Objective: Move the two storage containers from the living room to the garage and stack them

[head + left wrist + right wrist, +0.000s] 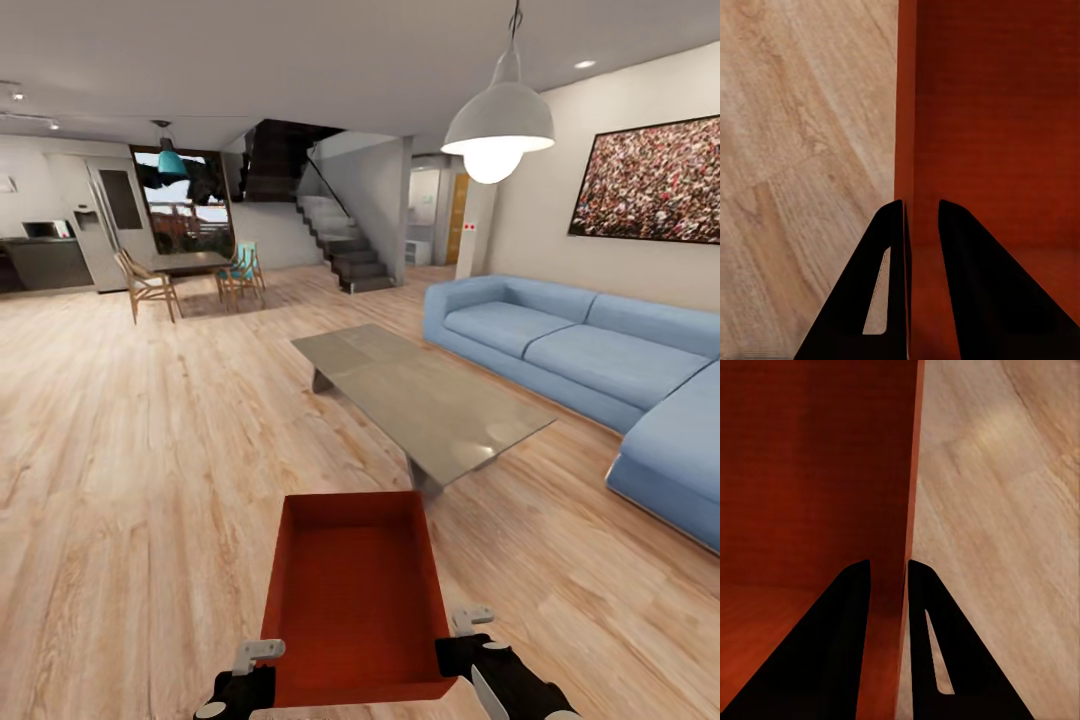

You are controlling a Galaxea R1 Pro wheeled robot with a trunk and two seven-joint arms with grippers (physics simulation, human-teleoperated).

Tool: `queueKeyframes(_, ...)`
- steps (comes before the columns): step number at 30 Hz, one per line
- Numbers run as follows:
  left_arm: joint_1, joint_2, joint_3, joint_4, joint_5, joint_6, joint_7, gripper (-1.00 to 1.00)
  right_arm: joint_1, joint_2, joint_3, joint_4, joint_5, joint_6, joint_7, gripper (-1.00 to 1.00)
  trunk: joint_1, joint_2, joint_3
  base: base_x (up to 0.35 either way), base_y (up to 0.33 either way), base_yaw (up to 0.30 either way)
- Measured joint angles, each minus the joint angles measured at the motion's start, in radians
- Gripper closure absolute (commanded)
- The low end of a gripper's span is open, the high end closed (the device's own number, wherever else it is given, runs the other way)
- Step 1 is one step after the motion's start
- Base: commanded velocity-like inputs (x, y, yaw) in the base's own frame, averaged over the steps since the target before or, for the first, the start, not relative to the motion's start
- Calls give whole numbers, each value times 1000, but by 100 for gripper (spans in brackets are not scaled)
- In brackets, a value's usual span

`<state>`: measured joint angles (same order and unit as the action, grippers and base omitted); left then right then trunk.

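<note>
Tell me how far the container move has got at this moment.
Nothing looks finished. In hand: one storage container is carried in front of the robot, the left gripper pinching its left wall and the right gripper its right wall. It is above the wood-plank floor beside the blue sofa and grey low table. Left: reaching the garage, setting it down, then stacking the second.

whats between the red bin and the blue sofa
In the head view, the grey low table and bare wood floor lie between the bin and sofa.
</note>
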<state>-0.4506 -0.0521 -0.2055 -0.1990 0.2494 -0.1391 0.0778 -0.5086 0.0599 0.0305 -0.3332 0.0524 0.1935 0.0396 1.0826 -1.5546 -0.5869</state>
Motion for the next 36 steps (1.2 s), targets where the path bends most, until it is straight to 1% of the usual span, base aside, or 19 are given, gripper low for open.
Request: queueKeyframes(36,0,0,0,0,0,-2,0,100,0,0,1,-1,0,-1,0,100,0,0,-17,0,0,255)
